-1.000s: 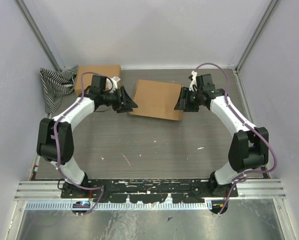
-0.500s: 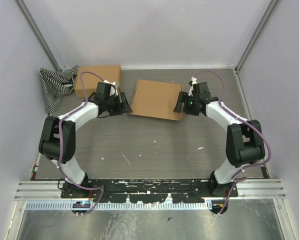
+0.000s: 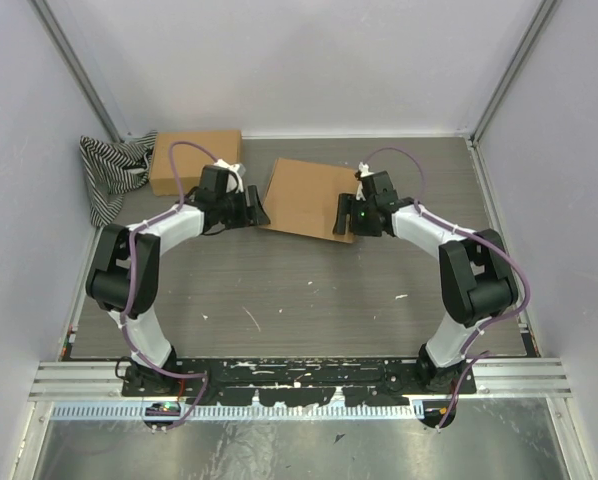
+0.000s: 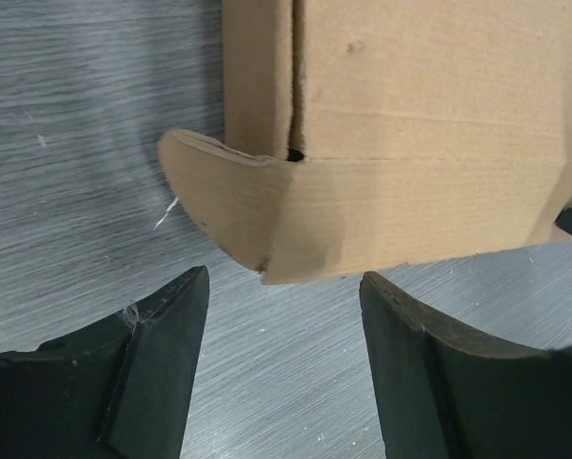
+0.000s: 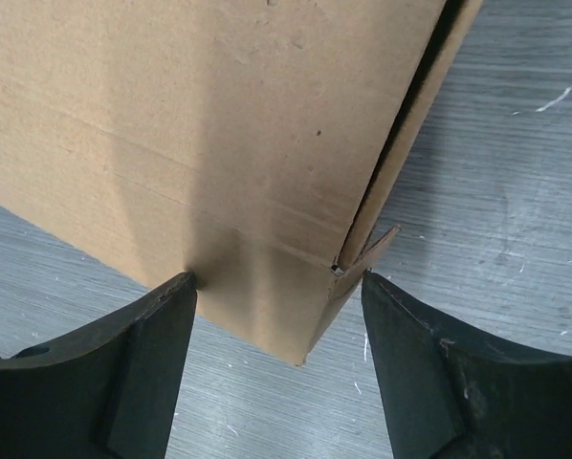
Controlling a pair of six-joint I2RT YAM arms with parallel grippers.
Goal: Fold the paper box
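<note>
At the far middle of the table [image 3: 279, 290], the paper box [image 3: 312, 198] stands folded up into a shallow shape, lid down and front flap not yet tucked in, its brown panels face up and slightly skewed to the table edges. The left gripper [image 3: 251, 208] stands at its left edge and the right gripper [image 3: 341, 215] at its near right corner. Both have their jaws spread wide and hold nothing. In the left wrist view the end flap [image 4: 382, 215] curls up off the surface just ahead of the open fingers [image 4: 176, 316], its corner rounded and lifted. In the right wrist view the box's corner sits between the fingers [image 5: 162, 325], one of which touches its edge or nearly so, and a side panel [image 5: 406, 115] stands slightly proud with a dark seam beneath it. A second, assembled carton [image 3: 194, 160] and a striped cloth [image 3: 107, 175] lie at the far left, apart from the work.

Assessment: the board appears thin and light, stiff across a panel but ready to bend along its scored creases. It is likely to slide on the smooth tabletop if pushed from one side only. The raised flap on the left and the lifted panel edge on the right offer the best purchase, since a finger can pass beneath them. Pinching hard across a crease risks crushing or tearing it, so opposed holds at both ends are advisable.
</note>
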